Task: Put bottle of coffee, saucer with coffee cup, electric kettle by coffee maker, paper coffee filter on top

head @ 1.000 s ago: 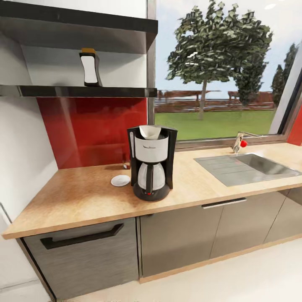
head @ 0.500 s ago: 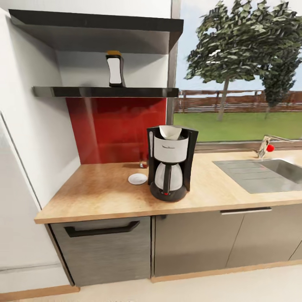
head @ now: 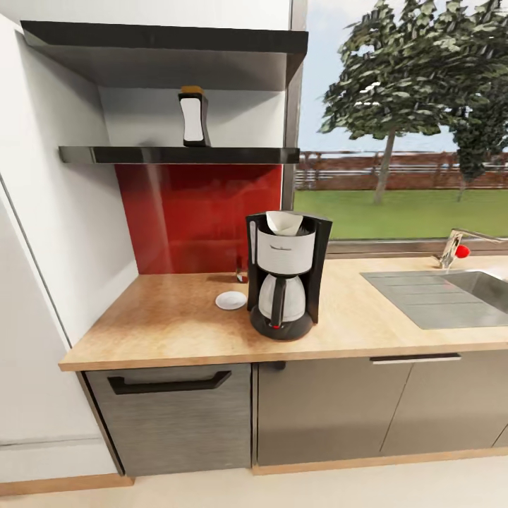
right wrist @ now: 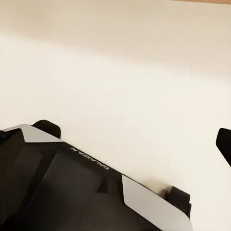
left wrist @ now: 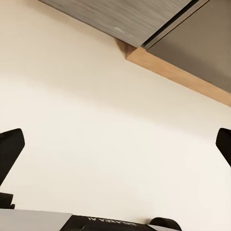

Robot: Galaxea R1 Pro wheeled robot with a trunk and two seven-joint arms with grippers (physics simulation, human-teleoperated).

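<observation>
Coffee maker [head: 283,275] on countertop [head: 162,324] with filter [head: 283,222] on top, saucer [head: 231,300] just beside it, coffee bottle [head: 192,116] up on shelf [head: 176,154]; left gripper [left wrist: 115,149] spread wide above floor [left wrist: 96,120], right gripper [right wrist: 144,159] state unclear.
</observation>
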